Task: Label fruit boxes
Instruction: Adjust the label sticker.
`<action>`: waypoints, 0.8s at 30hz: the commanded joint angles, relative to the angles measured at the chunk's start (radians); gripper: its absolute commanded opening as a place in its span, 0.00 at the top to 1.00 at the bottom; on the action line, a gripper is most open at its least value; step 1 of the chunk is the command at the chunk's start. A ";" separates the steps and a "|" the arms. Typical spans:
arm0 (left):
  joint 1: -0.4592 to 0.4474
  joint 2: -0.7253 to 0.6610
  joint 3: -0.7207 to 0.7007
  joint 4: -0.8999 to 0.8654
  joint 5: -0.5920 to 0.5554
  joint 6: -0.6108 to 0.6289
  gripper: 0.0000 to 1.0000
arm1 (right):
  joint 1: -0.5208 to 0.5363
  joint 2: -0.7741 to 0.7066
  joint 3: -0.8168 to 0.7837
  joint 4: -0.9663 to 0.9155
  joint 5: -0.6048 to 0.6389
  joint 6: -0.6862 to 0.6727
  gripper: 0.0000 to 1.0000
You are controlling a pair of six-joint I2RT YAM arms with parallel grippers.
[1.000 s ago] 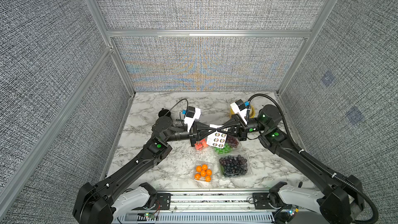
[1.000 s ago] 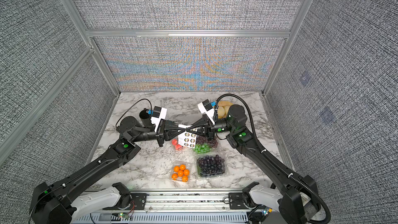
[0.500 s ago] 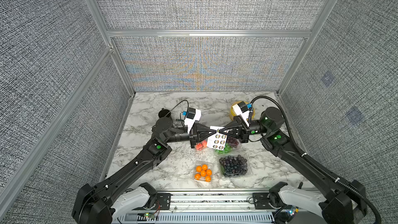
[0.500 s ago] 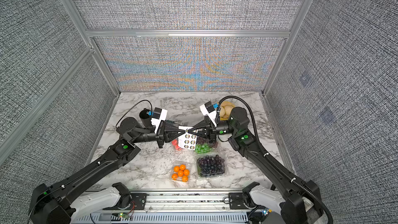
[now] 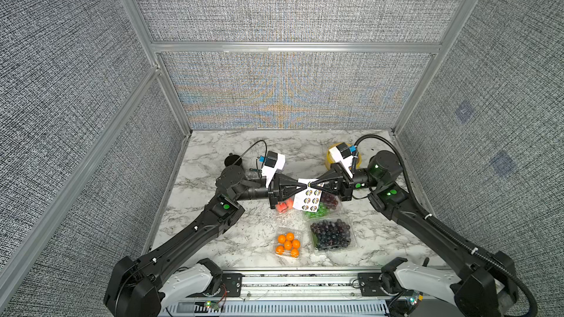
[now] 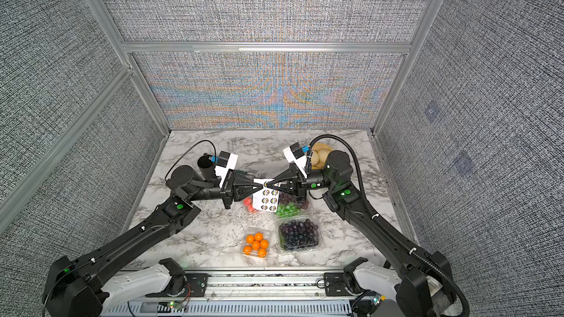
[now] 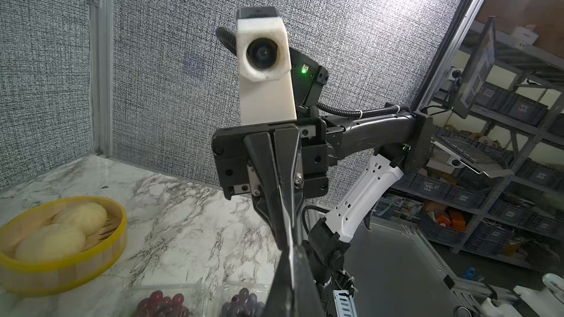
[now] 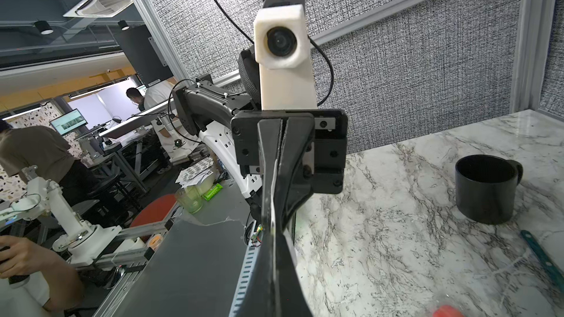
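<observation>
In both top views my two grippers meet tip to tip above the fruit boxes, both pinching a white sticker sheet (image 5: 308, 200) (image 6: 266, 200) that hangs down. My left gripper (image 5: 300, 183) (image 7: 291, 251) is shut on its top left corner. My right gripper (image 5: 315, 183) (image 8: 273, 237) is shut on its top edge at a sticker. Below lie the strawberry box (image 5: 283, 206), partly hidden, the red-green grape box (image 5: 326, 206), the dark grape box (image 5: 332, 234) and the orange-ball box (image 5: 287, 244).
A yellow bamboo steamer (image 7: 61, 269) with pale buns stands at the back right, behind my right wrist. A black cup (image 8: 485, 190) stands at the back left. A thin teal tool (image 8: 540, 257) lies on the marble near the cup.
My right gripper has drawn slightly back to the right at the sheet's top edge. The left gripper, the sheet and the boxes have stayed in place.
</observation>
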State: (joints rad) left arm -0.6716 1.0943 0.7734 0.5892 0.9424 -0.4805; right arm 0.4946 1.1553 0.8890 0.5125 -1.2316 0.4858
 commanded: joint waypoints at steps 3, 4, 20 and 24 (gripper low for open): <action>0.001 0.016 0.000 0.091 0.026 -0.032 1.00 | 0.020 0.017 0.011 0.044 -0.028 0.003 1.00; 0.000 0.019 -0.001 0.098 0.024 -0.038 1.00 | 0.021 0.017 0.009 0.049 -0.034 0.005 1.00; 0.000 0.018 0.003 0.014 -0.011 0.020 1.00 | 0.026 -0.025 -0.042 0.172 -0.065 0.083 1.00; 0.001 0.015 0.001 0.012 -0.010 0.020 1.00 | 0.027 -0.022 -0.042 0.170 -0.065 0.084 1.00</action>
State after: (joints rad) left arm -0.6727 1.1095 0.7738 0.6106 0.9714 -0.4709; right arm 0.5175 1.1343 0.8440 0.6331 -1.2469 0.5541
